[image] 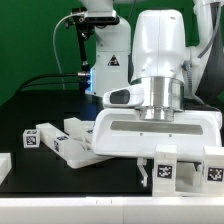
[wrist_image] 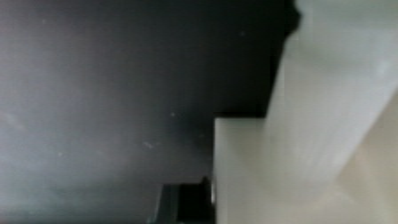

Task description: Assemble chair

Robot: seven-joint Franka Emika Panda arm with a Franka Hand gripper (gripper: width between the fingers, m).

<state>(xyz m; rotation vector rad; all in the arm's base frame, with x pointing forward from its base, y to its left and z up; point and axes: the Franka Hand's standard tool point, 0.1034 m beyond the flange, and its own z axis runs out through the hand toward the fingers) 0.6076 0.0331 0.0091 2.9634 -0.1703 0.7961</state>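
Left: a small tagged block (image: 30, 141) sits on the dark table (image: 110, 178), with loose white chair parts (image: 72, 140) lying just to its right, too crowded to tell whether they touch. Centre to right: my large white slotted hand hangs low over the table. A finger shows below the hand, and the wrist view gives only a blurred white part (wrist_image: 329, 120) close up, so I cannot tell whether the nearly shut fingers hold anything. Near right: a first tagged post (image: 163, 172) and a second tagged post (image: 212, 172) stand side by side before my hand.
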